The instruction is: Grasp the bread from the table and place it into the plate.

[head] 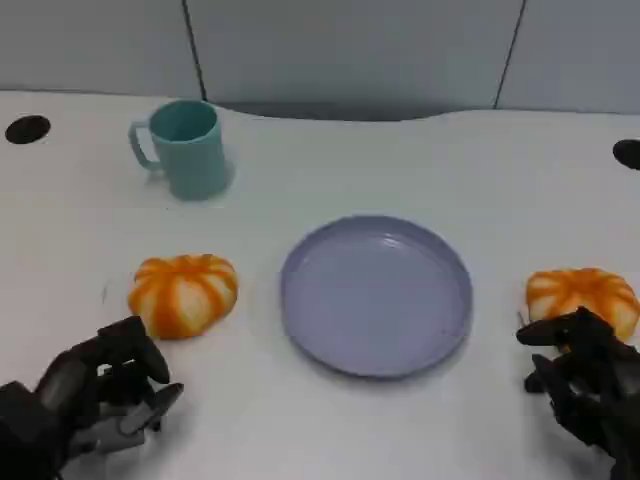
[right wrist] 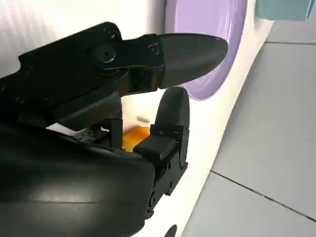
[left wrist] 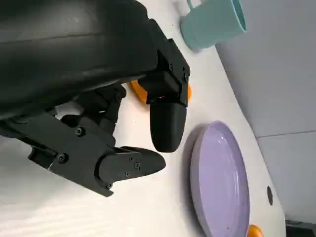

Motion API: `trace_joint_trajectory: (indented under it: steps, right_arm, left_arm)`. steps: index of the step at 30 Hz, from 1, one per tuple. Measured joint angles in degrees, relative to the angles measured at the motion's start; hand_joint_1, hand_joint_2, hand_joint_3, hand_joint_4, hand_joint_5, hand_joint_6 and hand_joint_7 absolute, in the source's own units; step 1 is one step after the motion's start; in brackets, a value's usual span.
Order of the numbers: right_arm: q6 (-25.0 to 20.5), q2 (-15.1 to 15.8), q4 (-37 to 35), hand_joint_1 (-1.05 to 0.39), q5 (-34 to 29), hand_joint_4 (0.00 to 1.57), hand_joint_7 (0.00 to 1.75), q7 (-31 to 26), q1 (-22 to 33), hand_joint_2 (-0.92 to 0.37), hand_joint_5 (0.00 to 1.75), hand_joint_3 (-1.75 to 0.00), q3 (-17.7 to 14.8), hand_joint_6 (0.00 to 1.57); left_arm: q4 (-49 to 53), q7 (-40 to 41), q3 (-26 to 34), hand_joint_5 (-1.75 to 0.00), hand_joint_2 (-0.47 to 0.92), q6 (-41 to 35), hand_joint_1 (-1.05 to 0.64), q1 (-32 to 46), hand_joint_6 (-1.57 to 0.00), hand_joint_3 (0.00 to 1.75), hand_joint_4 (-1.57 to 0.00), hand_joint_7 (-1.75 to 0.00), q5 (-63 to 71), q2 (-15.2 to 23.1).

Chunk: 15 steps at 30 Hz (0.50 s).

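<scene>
Beside the empty lilac plate (head: pixel 376 296) lie two orange breads: left bread (head: pixel 183 293) unobstructed, right bread (head: pixel 583 296) partly hidden behind right hand (head: pixel 585 385). Left hand (head: pixel 95 395) near its bread, not touching. Left hand's fingers nearly closed, right hand's slightly apart, both holding nothing. Teal mug (head: pixel 187 149) behind.

Two orange breads (head: pixel 183 294) (head: pixel 583 296) flank lavender plate (head: pixel 376 294).

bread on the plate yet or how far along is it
Nothing is placed yet: the purple plate has no bread on it. Both orange breads, left and right, sit on the table. The left hand and right hand hover near them, holding nothing. Grasping and placing remain.
</scene>
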State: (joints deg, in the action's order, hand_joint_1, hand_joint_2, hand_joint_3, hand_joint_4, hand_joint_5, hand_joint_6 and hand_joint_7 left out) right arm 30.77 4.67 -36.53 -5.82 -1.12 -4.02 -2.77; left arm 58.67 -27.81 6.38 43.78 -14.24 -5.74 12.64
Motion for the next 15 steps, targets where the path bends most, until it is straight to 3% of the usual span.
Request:
trace_joint_trajectory:
  steps: [15]
  right_arm:
    - [0.19, 0.00, -0.15, -0.24, 0.84, 0.56, 1.15, 0.78, 0.00, -0.92, 1.46, -0.39, -0.12, 0.54]
  left_arm:
    - [0.08, 0.04, 0.04, -1.75, 0.63, -0.01, -0.28, -0.12, -0.55, 0.63, -0.77, -1.75, 0.03, 0.00]
